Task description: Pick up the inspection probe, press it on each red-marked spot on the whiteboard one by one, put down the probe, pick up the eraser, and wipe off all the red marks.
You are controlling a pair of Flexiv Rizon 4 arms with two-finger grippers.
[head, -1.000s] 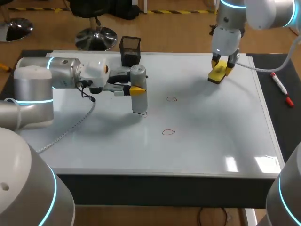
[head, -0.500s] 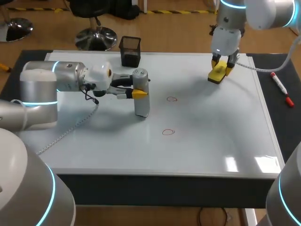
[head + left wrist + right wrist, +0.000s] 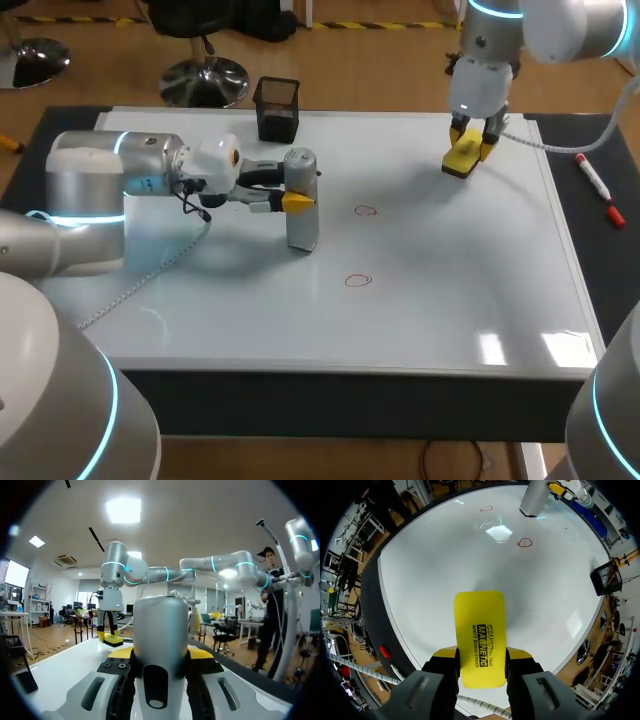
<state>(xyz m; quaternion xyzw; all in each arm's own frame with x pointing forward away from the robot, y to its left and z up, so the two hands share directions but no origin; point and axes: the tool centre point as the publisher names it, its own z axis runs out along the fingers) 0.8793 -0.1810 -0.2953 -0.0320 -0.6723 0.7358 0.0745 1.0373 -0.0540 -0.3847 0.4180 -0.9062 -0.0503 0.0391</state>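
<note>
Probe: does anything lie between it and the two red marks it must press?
Nothing visible does. The probe, in the left gripper, has only bare whiteboard between it and the farther red circle and the nearer red circle. The eraser, in the right gripper, is off by the far edge.

Whiteboard [image 3: 450, 300] glossy; probe [image 3: 301, 215] matt grey, prob. metal.
</note>
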